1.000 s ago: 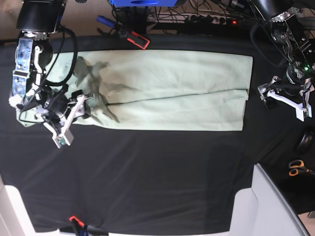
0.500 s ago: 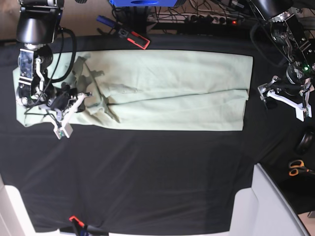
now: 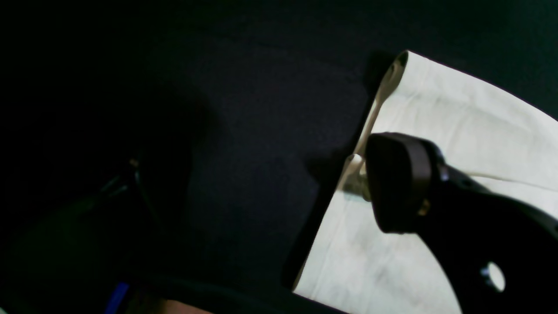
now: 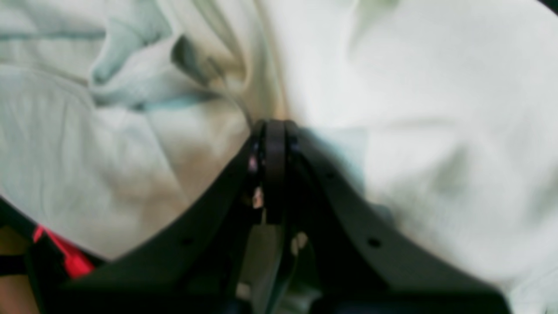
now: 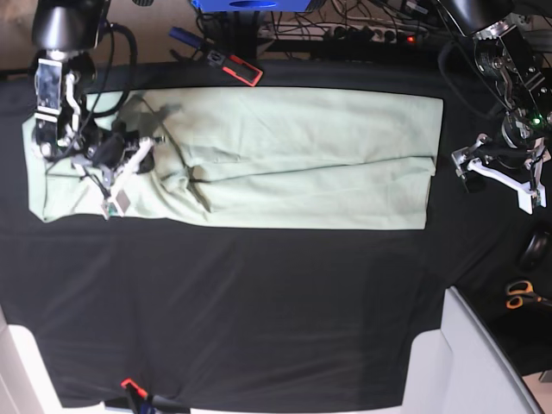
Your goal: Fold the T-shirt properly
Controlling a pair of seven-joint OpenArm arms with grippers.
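A: Where is the T-shirt [image 5: 293, 159] lying?

B: Across the upper half of the base view, a long pale green band on the table [image 5: 259, 319], which is covered in black cloth. Its right edge is neatly doubled over, and its left end is rumpled.

A: What differs from a second ago?

B: The right hand [image 5: 115, 191], at the left of the base view, has moved up the frame. Earlier it hung over the shirt's lower left corner with its fingers apart; now it sits further in over the cloth with its fingers pressed together. The wrinkles beside it have barely shifted.

A: Is it pinching fabric?

B: The right wrist view shows the tips meeting right at a ridge of cloth [image 4: 244, 93], but the picture is too blurred to say whether any is caught between them.

A: And the left hand [image 5: 496, 177]?

B: Unchanged: spread wide, hovering just off the shirt's right edge over the black cloth.
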